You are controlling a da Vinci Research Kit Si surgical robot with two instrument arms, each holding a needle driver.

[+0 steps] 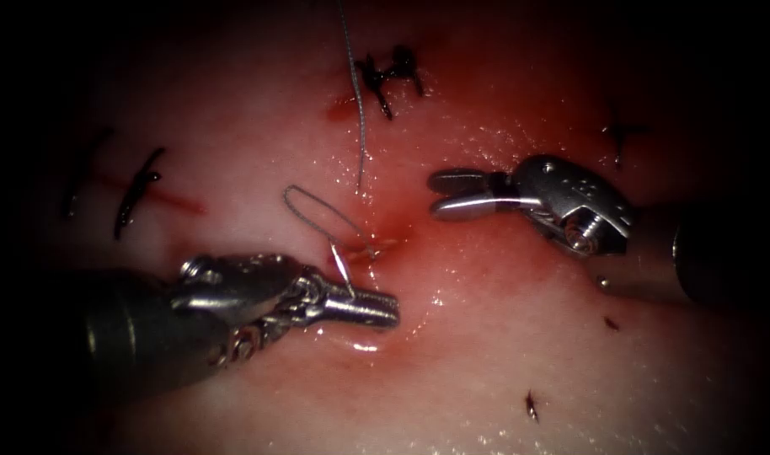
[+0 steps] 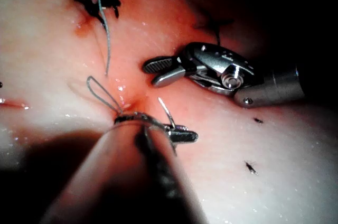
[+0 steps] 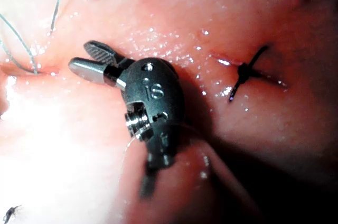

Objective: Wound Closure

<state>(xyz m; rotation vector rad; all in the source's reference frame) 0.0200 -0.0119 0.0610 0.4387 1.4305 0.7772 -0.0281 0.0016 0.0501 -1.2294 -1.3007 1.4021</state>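
Observation:
My left tool (image 1: 388,309) lies low on the tissue (image 1: 503,371), just below the wet red cut (image 1: 391,238). Its jaws are shut on the curved needle (image 1: 342,268) near one end. The needle (image 2: 166,112) rises from the jaws toward the cut and looks free of the tissue. A thread (image 1: 318,211) loops on the left of the cut, and another strand (image 1: 356,101) runs up past a dark stitch (image 1: 392,74). My right tool (image 1: 440,192) hovers to the right of the cut with open jaws (image 3: 79,57) holding nothing.
Dark knotted stitches sit at the far left (image 1: 139,192) and far right (image 1: 621,133); the right one is close by in the right wrist view (image 3: 247,72). Small cut ends of thread (image 1: 531,406) lie on the near tissue. Red fluid (image 1: 452,253) wets the middle.

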